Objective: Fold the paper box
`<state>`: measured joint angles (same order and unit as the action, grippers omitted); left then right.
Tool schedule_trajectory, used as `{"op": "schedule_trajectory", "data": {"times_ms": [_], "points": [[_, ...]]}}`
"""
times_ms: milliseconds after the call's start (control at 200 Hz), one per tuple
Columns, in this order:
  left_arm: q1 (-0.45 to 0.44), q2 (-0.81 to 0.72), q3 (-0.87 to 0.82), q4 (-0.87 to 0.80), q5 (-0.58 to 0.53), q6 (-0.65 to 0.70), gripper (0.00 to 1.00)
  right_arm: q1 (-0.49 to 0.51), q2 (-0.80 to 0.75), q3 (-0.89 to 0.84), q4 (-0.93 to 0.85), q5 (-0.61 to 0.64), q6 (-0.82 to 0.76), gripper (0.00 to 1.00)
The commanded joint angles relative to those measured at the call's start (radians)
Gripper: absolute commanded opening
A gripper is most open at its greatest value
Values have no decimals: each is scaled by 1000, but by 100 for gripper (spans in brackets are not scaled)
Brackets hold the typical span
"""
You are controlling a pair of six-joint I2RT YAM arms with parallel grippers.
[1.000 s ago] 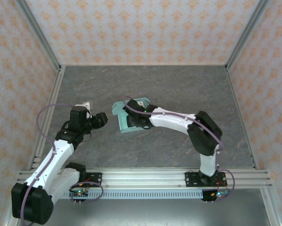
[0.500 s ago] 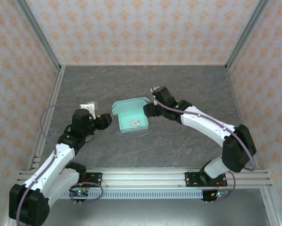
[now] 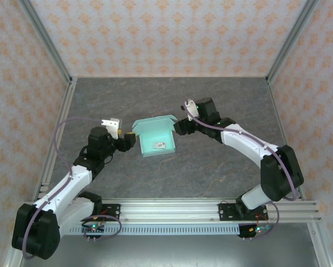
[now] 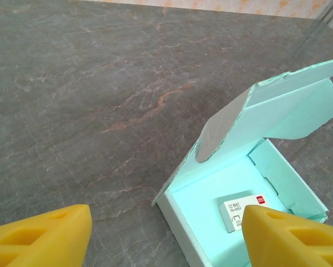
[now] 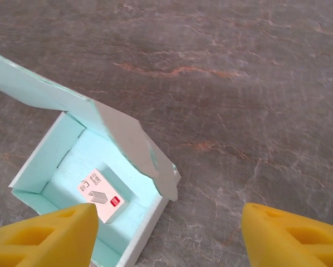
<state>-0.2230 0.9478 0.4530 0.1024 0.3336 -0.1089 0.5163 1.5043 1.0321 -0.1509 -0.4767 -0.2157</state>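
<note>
1. Two arms are angling in over your grey marbled table (image 3: 228, 172), the left arm (image 3: 72, 181) and the right arm (image 3: 247, 143) both pointing toward its middle.
2. The paper box (image 3: 155, 142) is sitting on the table near the centre, between the two grippers. Its tray is lying open and its lid is standing tilted along the far edge.
3. Your left gripper (image 3: 130, 139) is hovering just beside the box's left side, jaws spread wide, gripping nothing.
4. Your right gripper (image 3: 181, 127) is hanging by the box's far right corner, jaws likewise spread, empty.
5. A small white staple box is lying flat on the tray floor.
</note>
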Motion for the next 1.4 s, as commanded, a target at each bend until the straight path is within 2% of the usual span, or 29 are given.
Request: {"op": "schedule_trajectory", "data": {"times_ms": [0, 360, 666, 871, 1396], "points": [[-6, 23, 43, 12, 10, 73, 75, 1, 15, -21, 73, -49, -60, 68], [-7, 217, 138, 19, 61, 102, 72, 1, 88, -7, 136, -46, -70, 54], [-7, 261, 160, 23, 66, 103, 56, 2, 129, -9, 182, -83, -54, 40], [-7, 276, 174, 10, 78, 105, 48, 3, 147, -3, 188, -91, -53, 33], [-7, 318, 210, -18, 93, 95, 38, 21, 169, 8, 190, -91, -52, 19]]}}
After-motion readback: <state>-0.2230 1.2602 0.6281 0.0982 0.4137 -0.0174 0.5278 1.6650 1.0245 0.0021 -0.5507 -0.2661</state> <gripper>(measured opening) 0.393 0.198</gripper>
